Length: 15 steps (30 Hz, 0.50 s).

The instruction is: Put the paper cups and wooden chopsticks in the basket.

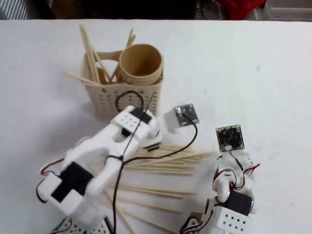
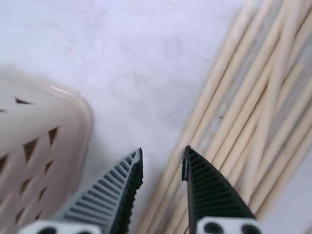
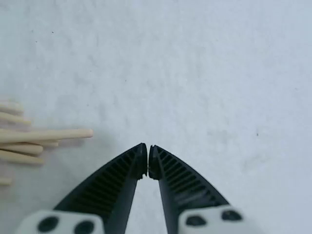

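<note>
A beige perforated basket [image 1: 122, 97] stands at the back left, its corner close in the left wrist view [image 2: 44, 146]. It holds stacked paper cups [image 1: 141, 63] and several upright wooden chopsticks [image 1: 92, 56]. More chopsticks [image 1: 165, 163] lie in a loose pile on the table in front of the basket. My left gripper [image 2: 162, 158] is open, low over the pile's near edge [image 2: 243, 112], between basket and sticks, with nothing gripped. My right gripper [image 3: 147, 160] is shut and empty over bare table, just right of the chopstick tips [image 3: 46, 136].
The left arm [image 1: 97, 165] stretches diagonally over the pile's left part. The right arm [image 1: 229, 195] sits at the front right. A black cable [image 1: 180, 146] loops across the sticks. White table [image 1: 253, 73] stretches to the right and back.
</note>
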### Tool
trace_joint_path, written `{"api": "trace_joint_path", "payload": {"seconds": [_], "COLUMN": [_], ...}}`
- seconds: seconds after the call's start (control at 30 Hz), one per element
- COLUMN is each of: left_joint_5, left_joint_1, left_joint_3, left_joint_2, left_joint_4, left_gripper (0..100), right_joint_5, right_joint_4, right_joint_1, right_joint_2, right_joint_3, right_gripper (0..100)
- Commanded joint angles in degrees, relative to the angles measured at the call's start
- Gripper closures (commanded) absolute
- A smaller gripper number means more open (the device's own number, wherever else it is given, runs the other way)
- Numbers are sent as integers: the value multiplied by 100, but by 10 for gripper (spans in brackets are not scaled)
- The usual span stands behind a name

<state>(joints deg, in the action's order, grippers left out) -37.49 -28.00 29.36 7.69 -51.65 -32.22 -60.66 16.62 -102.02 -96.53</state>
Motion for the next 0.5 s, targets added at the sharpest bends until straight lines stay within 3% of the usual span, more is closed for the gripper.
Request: {"api": "trace_joint_path", "payload": {"seconds": [0.0, 0.37, 0.47], "left_joint_5": [-62, -53, -53], "left_joint_1": [40, -4, 13], "left_joint_3": [-299, -958, -993], "left_joint_2": [338, 857, 892], "left_joint_4": [18, -651, -686], "left_gripper": [858, 867, 926], "right_joint_5": [-35, -35, -35], "right_joint_4": [-40, -40, -40], "right_joint_1": [40, 40, 40], "right_joint_2": [-57, -57, -57], "right_joint_3": [-35, -35, -35], "right_gripper": [974, 974, 974]}}
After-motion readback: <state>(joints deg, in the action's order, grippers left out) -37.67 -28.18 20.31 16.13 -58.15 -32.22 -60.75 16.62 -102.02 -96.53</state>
